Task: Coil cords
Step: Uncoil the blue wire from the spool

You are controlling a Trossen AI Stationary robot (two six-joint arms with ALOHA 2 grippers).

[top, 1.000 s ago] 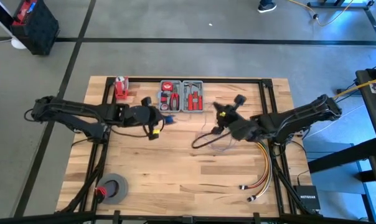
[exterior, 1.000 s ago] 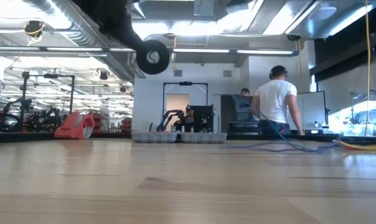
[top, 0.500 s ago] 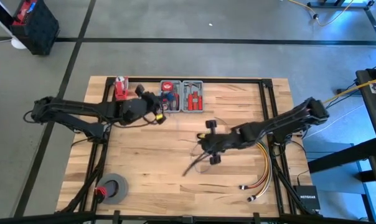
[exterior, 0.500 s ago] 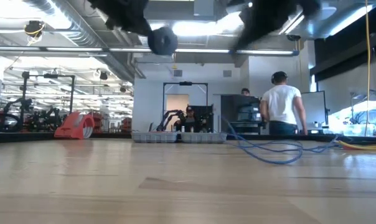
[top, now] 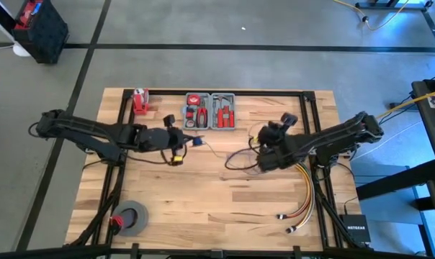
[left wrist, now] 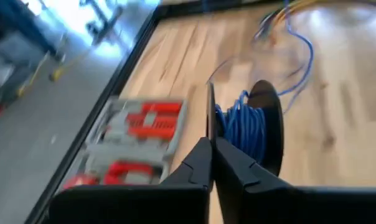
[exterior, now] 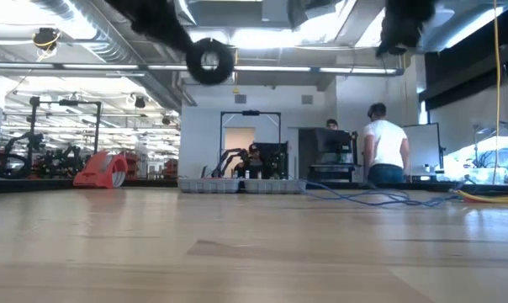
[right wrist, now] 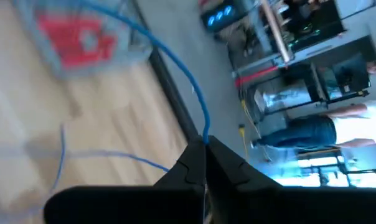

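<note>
fingers of both grippers appear pressed together, the left pinching a spool's thin black flange, the right the thin blue cord.

high view: left gripper (top: 183, 138) sits over the table (top: 203, 208) just below the grey tool tray (top: 211, 110), its fingers holding a small spool of blue cord (top: 196, 141) right at their tips. right gripper (top: 264, 147) hangs above the table's right half; the cord (top: 235, 160) loops on the wood just beside its fingers, on the side toward the left gripper. a yellow, orange and red cable bundle (top: 304, 194) lies below the right gripper, near the table's edge, and a grey tape roll (top: 131, 218) rests well apart from both.

low view: both arms enter from above as dark shapes. blue cord (exterior: 380, 199) trails flat across the table's far side. a person (exterior: 384, 151) stands in the room beyond.

left wrist view: left fingers (left wrist: 203, 163) close on a thin black flange of a spool (left wrist: 256, 127) wound with blue cord (left wrist: 241, 127); the tool tray (left wrist: 141, 137) lies beside them.

right wrist view: right fingers (right wrist: 194, 163) pinch the cord (right wrist: 188, 81), which rises from their tips and arcs away over the table.
</note>
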